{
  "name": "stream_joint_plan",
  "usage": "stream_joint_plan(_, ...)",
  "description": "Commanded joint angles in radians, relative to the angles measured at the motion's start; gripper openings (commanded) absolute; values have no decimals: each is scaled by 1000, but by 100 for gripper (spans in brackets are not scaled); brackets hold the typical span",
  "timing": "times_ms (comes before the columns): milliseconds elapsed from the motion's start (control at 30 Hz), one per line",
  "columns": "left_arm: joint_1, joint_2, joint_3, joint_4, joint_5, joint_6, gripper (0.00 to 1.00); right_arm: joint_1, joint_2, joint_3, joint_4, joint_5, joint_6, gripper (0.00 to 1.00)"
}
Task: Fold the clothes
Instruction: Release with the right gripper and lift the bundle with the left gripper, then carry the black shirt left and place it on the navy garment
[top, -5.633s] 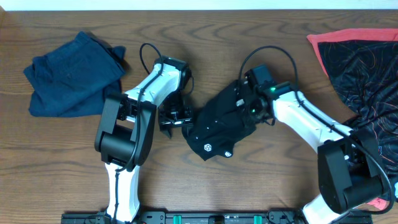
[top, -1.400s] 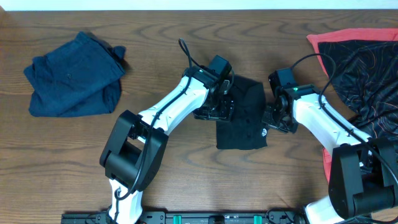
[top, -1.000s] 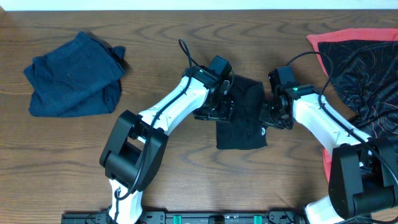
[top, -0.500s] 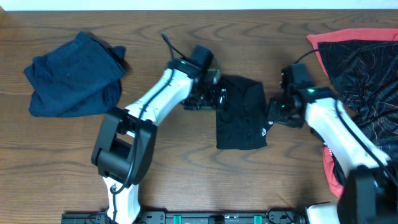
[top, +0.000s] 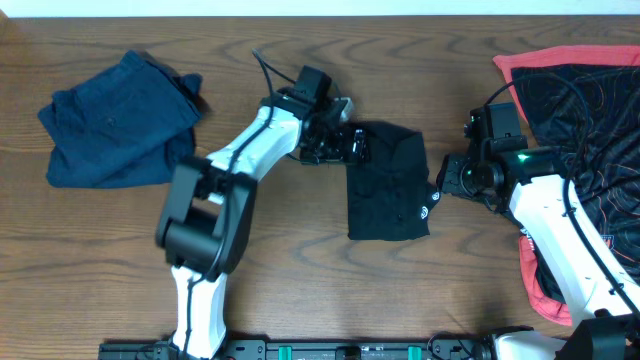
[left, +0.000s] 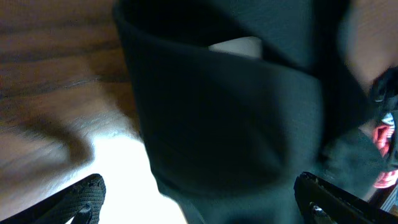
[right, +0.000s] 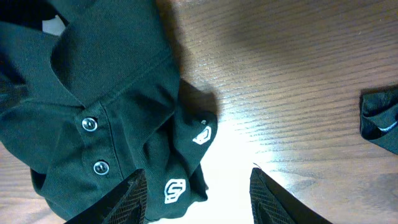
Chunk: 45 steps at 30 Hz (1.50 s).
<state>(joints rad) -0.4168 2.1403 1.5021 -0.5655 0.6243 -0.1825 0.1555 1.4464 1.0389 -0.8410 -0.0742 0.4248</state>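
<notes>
Nearest, a shade toward 3 o'clock from table (top: 300, 270) centre: black shirt (top: 387, 185), folded into an upright rectangle, flat on the wood, white logo (top: 424, 211) at its 4 o'clock corner. In the right wrist view, same shirt (right: 93, 93) with two buttons (right: 89, 124) and two white logos, collar toward 10 o'clock.

At the shirt's 3 o'clock edge: right gripper (top: 450, 182), just beside the cloth, over bare wood. Fingers (right: 134, 199) half open, clamped on nothing.

At the shirt's 11 o'clock corner: left gripper (top: 345, 146). From its own blurred camera, fingers (left: 87, 194) far apart, nothing between them, shirt (left: 230, 118) filling the space ahead. Touching the cloth or not: cannot tell.

Farther out, at 10 o'clock: blue clothes (top: 115, 120), a rumpled heap, well apart from the shirt. At 2 to 3 o'clock, by the table edge: red-and-black garment (top: 580, 100), spread loose, partly behind the right arm.
</notes>
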Motion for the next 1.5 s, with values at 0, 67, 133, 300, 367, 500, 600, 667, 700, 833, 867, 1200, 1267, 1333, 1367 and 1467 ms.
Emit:
stream_joint_plan(0,0,83,-4,33,134,10,99,-6,-6,11,-5,18,-22,51)
stream_joint_plan(67,-5,110,-4,59,208,10,99,-6,-6,11,-9,18,-22,52)
stream_joint_plan(133,-18,133,-4,79,261,10,95,-6,-6,11,-11,18,-22,51)
stream_joint_plan(300,-53,152,-4,82,254,14,68,-6,-6,11,-10,19,-22,51)
stream_joint_plan(367,-56,152,-4,87,246,14,19,-6,-6,11,-12,19,-22,51)
stream_joint_plan(500,-43,146,-2,97,245,14,6,-6,-6,11,-13,18,-22,51)
stream_joint_plan(600,-16,119,9,76,195,14,6,-6,-6,11,-13,18,-22,52)
stream_joint_plan(667,4,83,22,34,111,33,6,-7,-6,11,-13,19,-22,51)
stream_joint_plan(700,15,59,27,13,68,51,6,-7,-6,11,-13,19,-22,51)
stream_joint_plan(833,71,-80,37,-55,-135,94,6,-6,-6,11,-12,21,-22,51)
stream_joint_plan(867,85,-114,37,-67,-178,110,6,-6,-6,11,-12,22,-22,51)
stream_joint_plan(1200,296,-424,37,-46,-596,209,6,-6,-6,11,-16,22,-22,51)
stream_joint_plan(1267,354,-443,37,-4,-596,209,6,-6,-6,11,-18,22,-22,51)
stream_joint_plan(1333,404,-448,37,34,-596,208,6,-6,-6,11,-24,22,-22,51)
stream_joint_plan(1367,431,-448,37,55,-596,209,6,-6,-6,11,-28,22,-22,51)
stream_joint_plan(1467,502,-446,37,107,-595,208,6,-6,-6,11,-34,23,-22,51)
